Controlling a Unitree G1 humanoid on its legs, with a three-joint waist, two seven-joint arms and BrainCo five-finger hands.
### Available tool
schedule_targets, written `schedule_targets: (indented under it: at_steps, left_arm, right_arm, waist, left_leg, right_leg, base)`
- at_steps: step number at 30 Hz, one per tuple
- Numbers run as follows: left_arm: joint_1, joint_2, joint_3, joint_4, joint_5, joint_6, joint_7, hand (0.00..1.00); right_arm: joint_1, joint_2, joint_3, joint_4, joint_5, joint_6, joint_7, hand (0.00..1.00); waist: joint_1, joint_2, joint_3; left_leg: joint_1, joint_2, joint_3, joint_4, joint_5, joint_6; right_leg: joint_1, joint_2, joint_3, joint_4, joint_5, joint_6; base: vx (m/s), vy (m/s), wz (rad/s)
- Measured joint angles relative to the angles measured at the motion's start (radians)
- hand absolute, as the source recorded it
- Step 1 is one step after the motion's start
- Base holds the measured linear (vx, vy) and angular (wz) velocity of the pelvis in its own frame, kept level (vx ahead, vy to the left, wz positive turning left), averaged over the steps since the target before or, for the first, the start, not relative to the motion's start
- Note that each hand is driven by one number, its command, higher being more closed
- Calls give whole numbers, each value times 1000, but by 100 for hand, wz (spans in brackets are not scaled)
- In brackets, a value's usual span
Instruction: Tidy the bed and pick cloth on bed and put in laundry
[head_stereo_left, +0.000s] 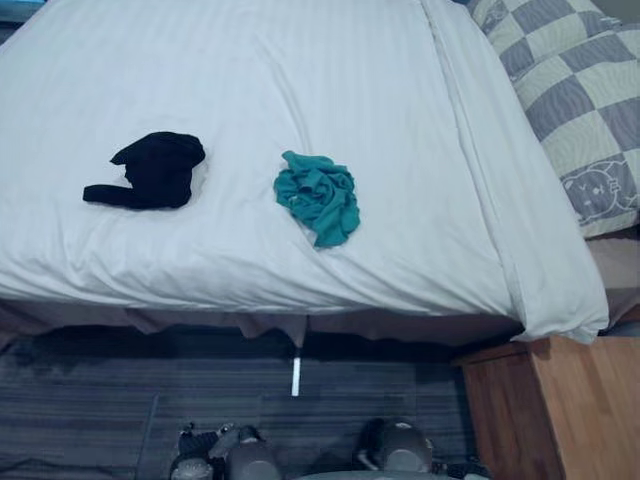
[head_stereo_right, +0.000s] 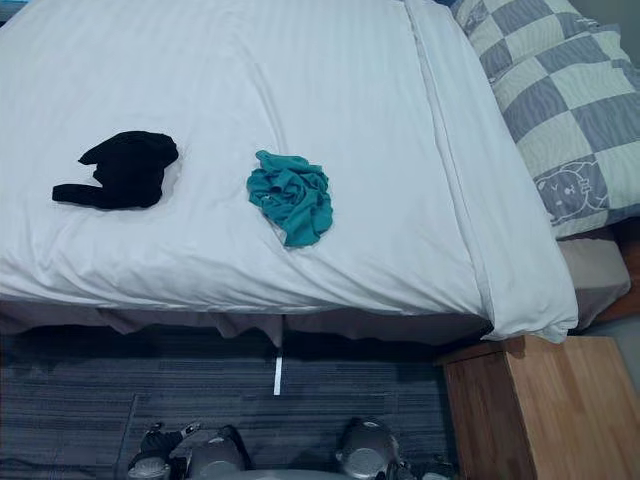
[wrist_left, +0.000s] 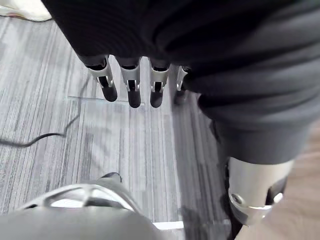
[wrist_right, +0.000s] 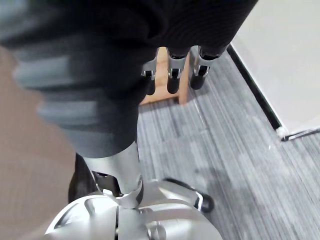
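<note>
Near the front edge of the bed (head_stereo_left: 150, 318), two pieces of clothing are lying on the white duvet (head_stereo_left: 330, 80): a teal cloth (head_stereo_left: 318, 197) bunched about midway along that edge, and a black cloth (head_stereo_left: 155, 168) well apart from it toward the left side. The black one is stretching roughly along the front edge, with a thin tail pointing left; the teal one is crumpled into a ball, with a point trailing toward the front edge. The left hand (wrist_left: 131, 82) is hanging low over the grey carpet (head_stereo_left: 100, 400), its fingers straight, apart and holding nothing; the right hand (wrist_right: 172, 75) is hanging the same way, empty, with straight fingers pointing at the floor. Both cloths are lying forward of and above the hands, so either reach is likely calling for a lift over the mattress edge. The left arm is looking better placed for the black cloth, while the teal one is sitting about between the two arms. A checked pillow (head_stereo_left: 575, 90) is resting at the far right corner, and a wooden cabinet (head_stereo_left: 570, 410) is standing on the floor by the front right corner.
</note>
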Motion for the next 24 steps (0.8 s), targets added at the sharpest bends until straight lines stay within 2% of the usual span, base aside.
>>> schedule_targets:
  at_steps: [1, 2, 3, 4, 5, 6, 7, 8, 9, 10, 11, 12, 13, 14, 15, 16, 17, 18, 19, 20, 21, 22, 23, 24]
  left_arm:
    - [-15, -13, -8, 2, 0, 0, -9, 0]
    - [-19, -40, -23, -5, 1, -1, -14, 0]
    - [-20, -56, -32, -9, 3, -3, -23, 0]
    - [-21, -64, -34, -13, 5, -3, -28, 0]
    - [-37, -77, -52, -29, 29, -3, -31, 0]
    - [-49, -96, -52, -49, 33, -4, -32, 0]
    - [-46, -111, -50, -70, 32, -8, -30, 0]
    - [-41, -138, -48, -95, 31, -13, -31, 0]
    - [-42, -144, -52, -104, 30, -19, -33, 0]
    - [-42, -143, -51, -107, 30, -19, -32, 0]
    - [-43, -135, -51, -103, 29, -19, -32, 0]
    - [-44, -133, -51, -100, 28, -19, -32, 0]
    - [-46, -133, -38, -82, 28, -18, -32, 0]
    - [-47, -135, -27, -70, 28, -17, -32, 0]
    - [-47, -136, -22, -64, 29, -17, -33, 0]
    - [-46, -136, -11, -57, 29, -17, -32, 0]
    - [-46, -133, -9, -58, 32, -18, -31, 0]
    - [-45, -133, -10, -57, 34, -19, -31, 0]
    - [-41, -136, -13, -53, 36, -22, -30, 0]
    - [-39, -143, -35, -38, 39, -25, -32, 0]
    - [-52, -107, -52, -31, 39, -24, -31, 0]
    - [-55, -69, -70, -31, 40, -25, -29, 0]
    - [-47, -34, -89, -23, 40, -23, -30, 0]
    - [-44, -29, -96, -21, 39, -23, -30, 0]
  right_arm:
    - [3, -5, 3, -21, 4, -3, 0, 0]
    - [7, -16, 5, -56, 20, -7, 0, 0]
    - [8, -19, 0, -74, 24, -8, -1, 0]
    - [6, -20, -1, -79, 24, -9, 0, 0]
    - [3, -26, 12, -97, 24, -13, 0, 0]
    - [-3, -36, 41, -115, 29, -16, 4, 0]
    - [-6, -43, 44, -125, 33, -17, 6, 0]
    - [-6, -53, 42, -152, 44, -20, 11, 0]
    - [-7, -59, 42, -154, 47, -19, 10, 0]
    - [-8, -59, 42, -150, 48, -18, 10, 0]
    - [-9, -57, 42, -139, 48, -16, 11, 0]
    - [-13, -56, 42, -133, 48, -14, 12, 0]
    - [-30, -56, 26, -112, 47, -2, 17, 0]
    - [-37, -55, 21, -106, 47, 7, 16, 0]
    - [-38, -55, 21, -107, 47, 8, 17, 0]
    - [-38, -53, 21, -107, 45, 7, 16, 0]
    - [-36, -52, 21, -106, 37, 6, 15, 0]
    - [-30, -53, 21, -106, 32, 6, 15, 0]
    - [-26, -55, 26, -107, 19, 2, 16, 0]
    - [-26, -70, 32, -101, 13, -1, 18, 0]
    - [-25, -43, 35, -94, 11, -1, 17, 0]
    - [-14, -16, 34, -99, 9, 0, 21, 0]
    - [-15, 1, 45, -108, 7, -1, 21, 0]
    - [-31, 0, 75, -112, 1, -5, 20, 0]
  waist:
    - [-3, 10, 9]
    - [-13, 58, 22]
    - [-21, 69, 26]
    - [-20, 68, 28]
    - [-17, 70, 31]
    - [-15, 88, 42]
    - [-12, 97, 49]
    - [-11, 118, 62]
    - [-14, 127, 65]
    - [-13, 127, 64]
    - [-14, 117, 59]
    - [-14, 114, 58]
    - [-17, 110, 54]
    - [-21, 110, 54]
    - [-22, 110, 54]
    - [-23, 106, 52]
    - [-21, 96, 43]
    - [-19, 95, 37]
    - [-16, 103, 18]
    - [-19, 114, -5]
    - [-21, 56, -8]
    - [-22, 28, -22]
    - [-13, 7, -35]
    - [16, 9, -40]
  left_leg:
    - [16, -16, -12, -32, 10, 4]
    - [47, -37, -25, -83, 24, 4]
    - [89, -62, -37, -105, 33, 15]
    - [92, -71, -41, -92, 34, 15]
    - [23, -63, -44, 62, -6, 8]
    - [-53, -25, -39, 228, -19, 13]
    - [-93, 3, -33, 324, -18, 14]
    - [-164, 71, -27, 515, 12, 6]
    - [-204, 111, -22, 635, 4, 12]
    - [-212, 131, -15, 678, -6, 22]
    - [-199, 155, 13, 678, -31, 60]
    - [-193, 160, 24, 642, -38, 72]
    - [-156, 164, 32, 443, -39, 75]
    - [-126, 164, 7, 291, -34, 67]
    - [-112, 165, -17, 218, -31, 63]
    - [-91, 173, -93, 83, -22, 59]
    - [-90, 174, -171, 15, -10, 42]
    - [-90, 170, -199, -1, -3, 31]
    - [-89, 172, -232, -9, 13, 25]
    - [-96, 160, -253, 11, 85, -141]
    - [-98, 111, -249, 32, 62, -113]
    - [-95, 68, -249, 34, 52, -118]
    - [-71, 59, -213, 38, 29, -105]
    - [-25, 70, -128, 17, 23, -87]
  right_leg:
    - [58, 38, 39, -81, 38, -72]
    - [71, 45, 161, -55, 51, -48]
    - [65, 37, 240, 1, 20, -51]
    - [62, 26, 255, 24, -5, -50]
    - [56, -6, 253, 47, -58, -38]
    - [60, -10, 254, 44, -71, -34]
    - [65, -10, 259, 42, -71, -34]
    - [88, -7, 263, 42, -71, -35]
    - [103, -14, 273, 40, -69, -41]
    - [113, -21, 283, 36, -66, -36]
    - [123, -44, 309, 15, -49, -8]
    - [123, -52, 325, 3, -40, 0]
    - [123, -74, 365, -29, -7, 35]
    - [115, -87, 384, -38, 4, 54]
    - [113, -95, 390, -40, 8, 64]
    - [113, -121, 400, -42, 12, 99]
    - [113, -157, 406, -43, 8, 139]
    - [113, -172, 410, -46, 7, 161]
    - [116, -193, 419, -60, 1, 204]
    - [141, -235, 426, -92, 4, 217]
    - [156, -283, 438, -106, 15, 218]
    - [154, -296, 445, -119, 62, 214]
    - [133, -305, 415, -116, 180, 182]
    - [83, -305, 348, -81, 266, 64]
  base:
    - [27, 45, 48]
    - [42, 105, 58]
    - [65, 115, 43]
    - [54, 27, 45]
    - [17, -35, 30]
    - [-46, -61, 21]
    - [-19, 23, -9]
    - [5, 95, -31]
    - [28, 141, -42]
    - [49, 183, -61]
    - [66, 157, -58]
    - [189, 274, -79]
    - [187, 273, -64]
    - [189, 311, -57]
    - [128, 340, -26]
    - [149, 487, -8]
    - [146, 525, -2]
    - [144, 595, 1]
    - [165, 646, -4]
    - [202, 827, 2]
    - [170, 643, 16]
    - [199, 616, -6]
    - [149, 395, -72]
    - [147, 463, -114]
